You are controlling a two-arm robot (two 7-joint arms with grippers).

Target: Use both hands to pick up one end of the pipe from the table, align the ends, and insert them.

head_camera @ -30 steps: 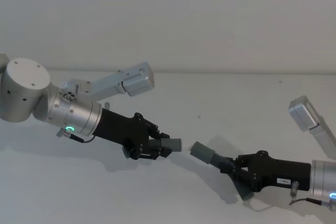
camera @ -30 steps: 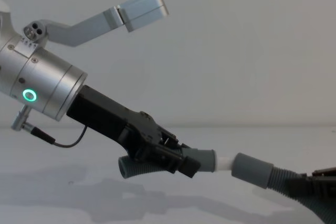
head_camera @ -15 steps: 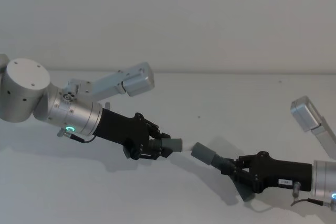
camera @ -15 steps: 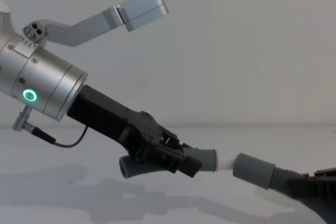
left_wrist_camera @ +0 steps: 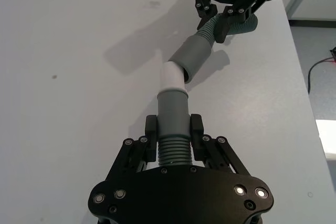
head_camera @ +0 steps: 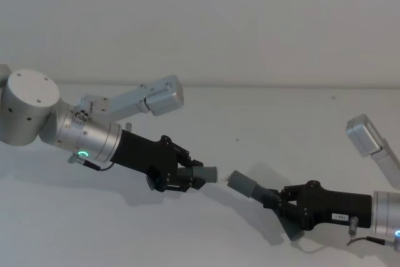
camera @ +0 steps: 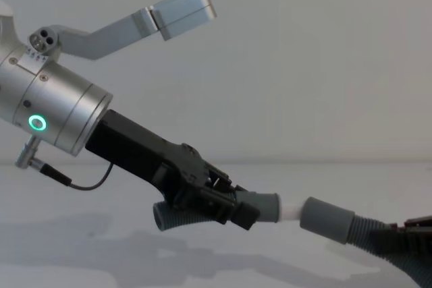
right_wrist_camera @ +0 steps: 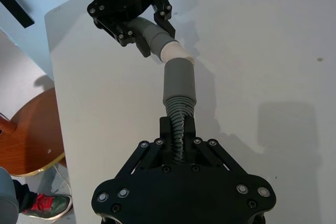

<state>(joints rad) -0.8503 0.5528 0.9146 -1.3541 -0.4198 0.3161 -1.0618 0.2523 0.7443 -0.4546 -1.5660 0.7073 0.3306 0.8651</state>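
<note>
Left gripper (left_wrist_camera: 173, 140) clamps short hose (left_wrist_camera: 172, 129) on rear of cuff; right gripper (right_wrist_camera: 178, 142) clamps long hose (right_wrist_camera: 178, 109) ribs. Hoses light, bendy; grip near cuffs keeps ends steady.

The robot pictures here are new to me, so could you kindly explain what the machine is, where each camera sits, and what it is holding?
This is a two-armed robot working over a white table. Each arm ends in a black gripper with two jaws.

One picture looks down from the robot's head, one looks across the table from its chest, and two come from cameras on the wrists, each looking along its own gripper.

The left gripper is shut on the short hose piece, a dark ribbed hose with a smooth grey cuff and a narrower white tip. The right gripper is shut on the longer hose piece, just behind its wider grey cuff.

Both pieces are held above the table. The white tip is right at the mouth of the wider cuff, slightly angled to it, not yet pushed home.
</note>
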